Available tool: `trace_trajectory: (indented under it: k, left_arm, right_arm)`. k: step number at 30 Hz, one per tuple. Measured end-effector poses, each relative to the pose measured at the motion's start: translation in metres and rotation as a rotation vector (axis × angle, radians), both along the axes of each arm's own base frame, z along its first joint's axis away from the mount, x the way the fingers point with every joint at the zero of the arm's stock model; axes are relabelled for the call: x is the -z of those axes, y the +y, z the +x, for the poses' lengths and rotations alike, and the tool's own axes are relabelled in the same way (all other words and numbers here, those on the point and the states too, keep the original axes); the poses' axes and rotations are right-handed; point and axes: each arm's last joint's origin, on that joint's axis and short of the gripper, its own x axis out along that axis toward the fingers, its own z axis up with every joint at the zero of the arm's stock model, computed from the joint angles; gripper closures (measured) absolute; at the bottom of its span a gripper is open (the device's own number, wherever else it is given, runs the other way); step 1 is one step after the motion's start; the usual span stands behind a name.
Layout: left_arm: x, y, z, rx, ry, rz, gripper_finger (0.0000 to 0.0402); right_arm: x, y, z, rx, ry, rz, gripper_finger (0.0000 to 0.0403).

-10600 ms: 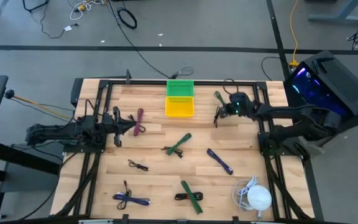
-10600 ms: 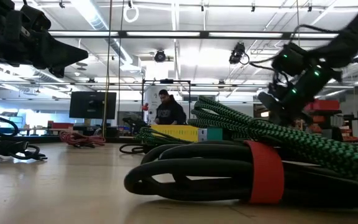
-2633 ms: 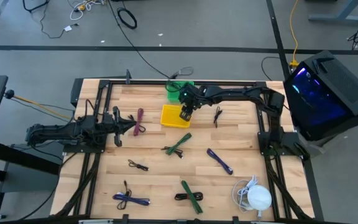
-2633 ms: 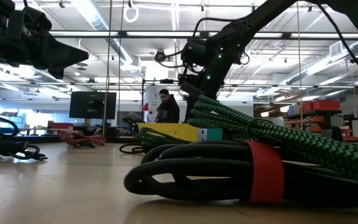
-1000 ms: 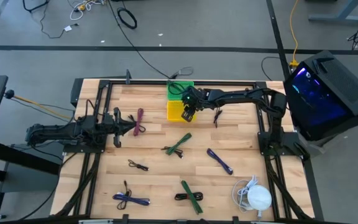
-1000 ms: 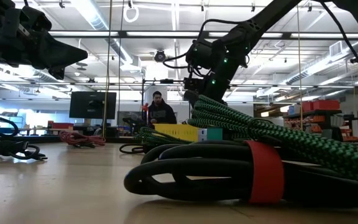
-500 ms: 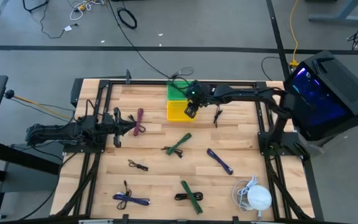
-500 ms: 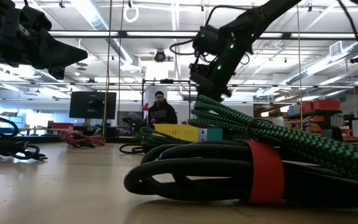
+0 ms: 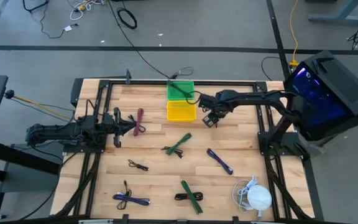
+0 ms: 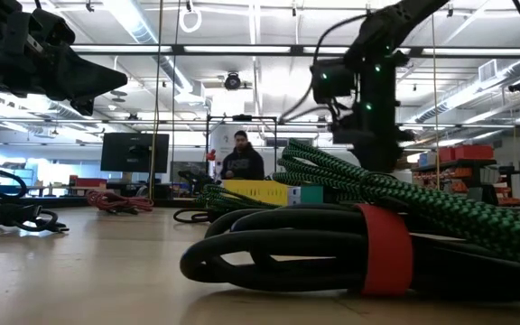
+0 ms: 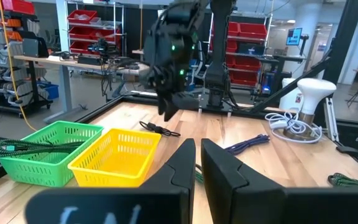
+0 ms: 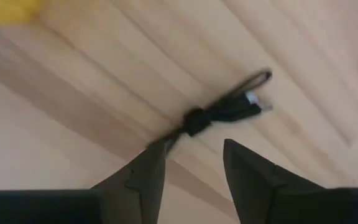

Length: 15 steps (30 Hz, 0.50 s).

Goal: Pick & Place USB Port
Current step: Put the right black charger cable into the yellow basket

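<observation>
A small black USB cable [image 12: 219, 115], tied at its middle, lies flat on the wooden table [image 9: 247, 143] just right of the yellow basket [image 9: 181, 111]. It also shows as the black cable [image 11: 160, 129] in the left wrist view. My right gripper [image 12: 191, 168] hangs open over the cable, pointing down and clear of it; from above the right gripper [image 9: 210, 118] partly covers it. Behind the yellow basket stands a green basket [image 9: 180, 89] with a green cable [image 11: 17, 147] in it. My left gripper [image 11: 197, 162] waits shut and level at the table's left side.
More bundled cables lie about: maroon [image 9: 139, 121], green [image 9: 179, 144], purple-blue [image 9: 219, 160], small black [image 9: 138, 165], blue [image 9: 131, 199], and a green and black pair [image 9: 190, 196]. A white device with its cord [image 9: 257, 196] sits near the right front corner.
My right gripper has gone from above the yellow basket toward the table's right edge. It now stands over the small black cable. It has tipped from slanting to pointing almost straight down and has rolled about its own line. Its fingers have opened.
</observation>
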Motion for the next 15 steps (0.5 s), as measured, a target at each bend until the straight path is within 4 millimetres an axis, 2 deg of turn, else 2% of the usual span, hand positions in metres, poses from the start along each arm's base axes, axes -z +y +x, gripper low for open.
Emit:
trace_trajectory:
  k: [5,12,15]
  left_arm:
    - [0.000,0.000,0.000,0.000,-0.001,-0.001,0.0372]
    - [0.000,0.000,0.000,0.000,-0.001,-0.001,0.0372]
    - [0.000,0.000,0.000,0.000,-0.001,-0.001,0.0372]
  right_arm:
    - [0.013,0.002,-0.009,0.069,0.031,0.012,0.0214]
    - [0.025,-0.003,-0.002,0.122,-0.130,-0.004,0.0178]
    - [0.029,-0.004,-0.005,0.148,-0.132,0.001,0.0165]
